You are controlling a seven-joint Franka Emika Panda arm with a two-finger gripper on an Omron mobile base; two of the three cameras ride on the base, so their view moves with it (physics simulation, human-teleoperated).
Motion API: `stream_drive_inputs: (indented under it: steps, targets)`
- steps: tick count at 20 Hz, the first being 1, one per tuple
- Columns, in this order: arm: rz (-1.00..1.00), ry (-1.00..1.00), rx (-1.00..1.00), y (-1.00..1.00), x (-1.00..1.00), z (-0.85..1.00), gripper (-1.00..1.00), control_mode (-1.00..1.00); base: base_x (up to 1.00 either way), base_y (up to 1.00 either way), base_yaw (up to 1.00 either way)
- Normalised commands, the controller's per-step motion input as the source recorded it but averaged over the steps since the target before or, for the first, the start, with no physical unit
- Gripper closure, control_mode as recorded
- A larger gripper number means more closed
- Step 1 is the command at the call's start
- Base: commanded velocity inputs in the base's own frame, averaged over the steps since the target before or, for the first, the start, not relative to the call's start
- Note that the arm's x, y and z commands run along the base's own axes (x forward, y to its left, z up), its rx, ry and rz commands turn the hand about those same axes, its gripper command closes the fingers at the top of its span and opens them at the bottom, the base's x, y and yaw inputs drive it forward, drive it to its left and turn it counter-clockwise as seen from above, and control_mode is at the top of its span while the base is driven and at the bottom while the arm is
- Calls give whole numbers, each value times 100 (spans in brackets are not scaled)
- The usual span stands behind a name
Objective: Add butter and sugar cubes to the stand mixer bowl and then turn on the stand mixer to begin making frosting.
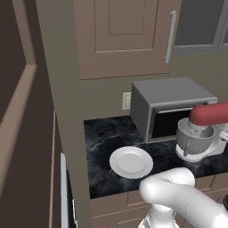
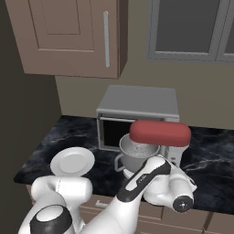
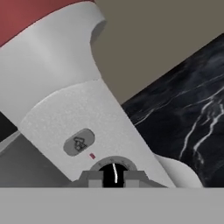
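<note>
Stand mixer (image 2: 157, 137), red-headed, on dark counter (image 1: 100, 138) before microwave (image 1: 171, 107), grey bowl (image 2: 136, 153) seated beneath, contents unseen; white plate (image 1: 131, 162) bare; gripper (image 3: 113, 177) open, empty, at the column's dial (image 3: 113, 168): judged final step, switching on, pending.

The mixer (image 1: 209, 133) stands upright on the black marbled desk (image 1: 102, 147), just in front of the microwave and to the right of the plate. It has a white base and column and a rounded red head (image 2: 159, 132), which is lowered over the bowl (image 2: 135, 155). The bowl is deep, round, grey metal, seated on the base under the head, with a handle on its side. Close up, the white column (image 3: 65, 100) shows a grey oval button and a round dark dial (image 3: 113, 171) below it.
</note>
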Motion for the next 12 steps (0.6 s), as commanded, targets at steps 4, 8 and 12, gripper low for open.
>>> stream_drive_inputs:
  steps: [4,8,12]
  targets:
    - [0,0,17,0,0,0,100,-100,0,0,0]
    - [0,0,18,0,0,0,100,-100,0,0,0]
    - [0,0,18,0,0,0,100,-100,0,0,0]
